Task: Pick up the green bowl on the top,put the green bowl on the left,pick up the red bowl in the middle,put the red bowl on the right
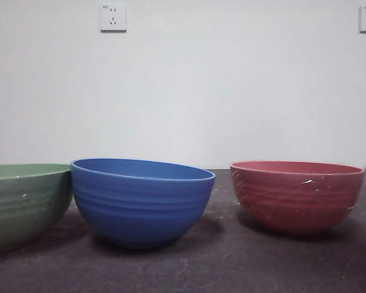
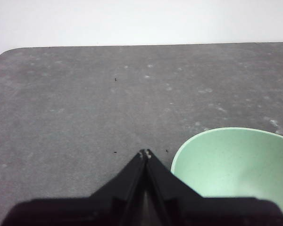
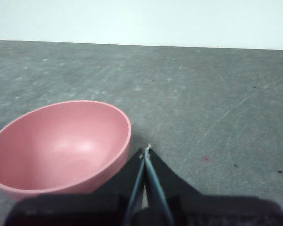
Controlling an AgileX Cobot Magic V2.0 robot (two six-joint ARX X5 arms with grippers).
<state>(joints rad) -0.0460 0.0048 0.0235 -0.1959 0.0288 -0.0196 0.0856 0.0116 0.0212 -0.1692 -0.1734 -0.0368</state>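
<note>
Front view: one green bowl (image 1: 24, 204), one blue bowl (image 1: 141, 200), one red bowl (image 1: 296, 195); both hands clenched, empty.

Looks like a bare lab/test room: plain white wall (image 1: 232, 91), two wall sockets (image 1: 113, 18), scuffed dark grey worktop (image 1: 232, 262), nothing domestic besides bowls (image 1: 140, 201).

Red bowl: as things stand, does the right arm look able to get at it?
Probably yes. The right pincer, shut and empty, hangs just beside the red bowl, whose rim is bare and whose inside is empty. In the front view it stands apart from the blue bowl, so nothing seems to block it.
</note>
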